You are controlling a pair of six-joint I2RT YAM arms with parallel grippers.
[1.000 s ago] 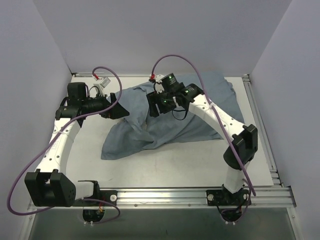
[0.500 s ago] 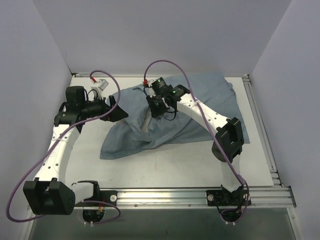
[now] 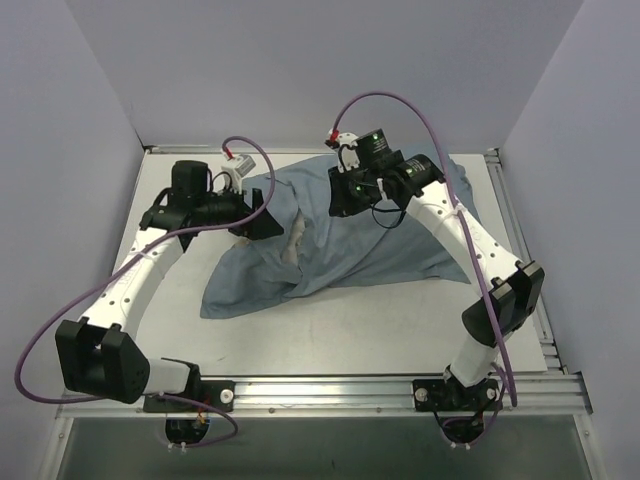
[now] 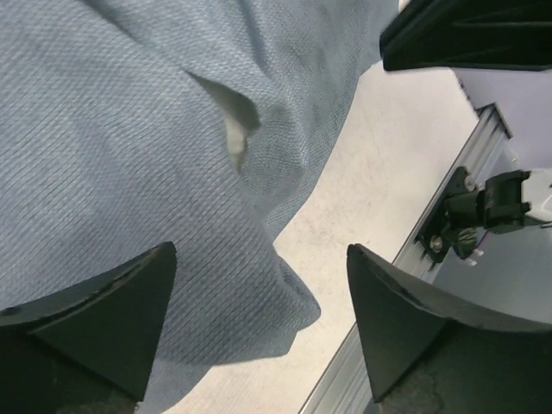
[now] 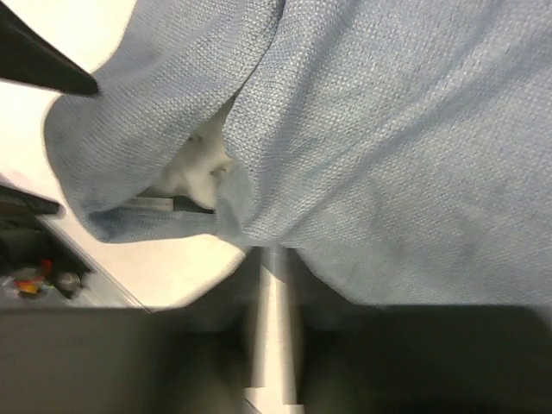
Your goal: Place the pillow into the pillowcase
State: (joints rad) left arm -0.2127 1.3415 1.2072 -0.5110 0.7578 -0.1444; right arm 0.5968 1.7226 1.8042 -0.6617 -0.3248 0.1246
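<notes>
Left gripper [image 3: 258,215]: hovers at the left edge of the pillowcase [image 3: 400,235]. In the wrist view its fingers [image 4: 112,310] stand wide apart with nothing between them, cloth and bare table [image 3: 330,335] showing below.

Pillowcase: lies crumpled across the middle of the table, running from the near left to the far right.

Pillow [image 3: 296,240]: inside the pillowcase. Only a small white patch shows through a gap in the cloth, between the two grippers.

Right gripper [image 3: 343,200]: sits over the cloth just right of that gap. Its wrist view is blurred. The fingers stand close together with a narrow pale strip between them, and no pillowcase is nipped there.
</notes>
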